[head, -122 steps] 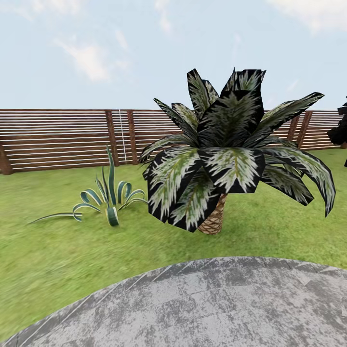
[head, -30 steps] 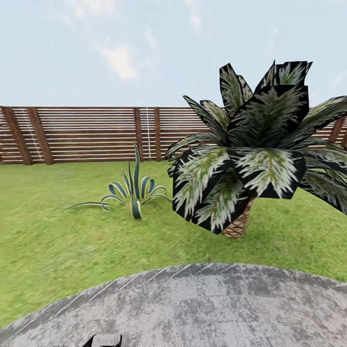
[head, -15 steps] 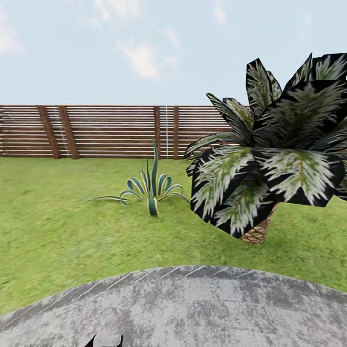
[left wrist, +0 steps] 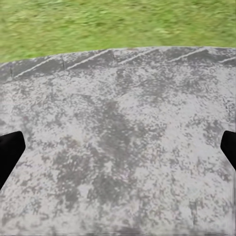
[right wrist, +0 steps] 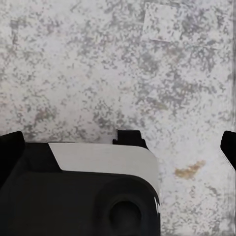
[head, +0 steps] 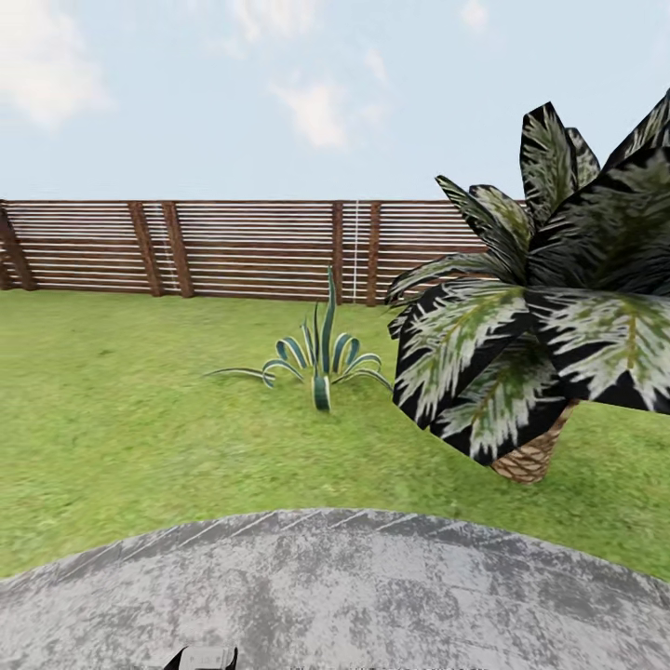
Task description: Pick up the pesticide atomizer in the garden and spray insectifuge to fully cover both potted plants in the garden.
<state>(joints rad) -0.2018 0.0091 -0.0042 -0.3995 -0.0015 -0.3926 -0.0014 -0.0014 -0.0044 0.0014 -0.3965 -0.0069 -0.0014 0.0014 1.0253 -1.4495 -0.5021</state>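
Note:
I stand in the garden, on grey paving at the edge of a green lawn. The pesticide atomizer and the potted plants are out of view. My left gripper is open above the paving, its dark fingertips at the two sides of the left wrist view with nothing between them. My right gripper is open too, hanging over the paving and a black and white part of my own body.
A potless striped blue-green spiky plant grows on the lawn ahead. A big palm with a scaly brown trunk stands close at the right. A brown slatted fence closes the lawn at the back.
The head view has swung to the left: the palm and the spiky plant have slid to the right in the picture and more fence shows at the left. Nothing was picked up.

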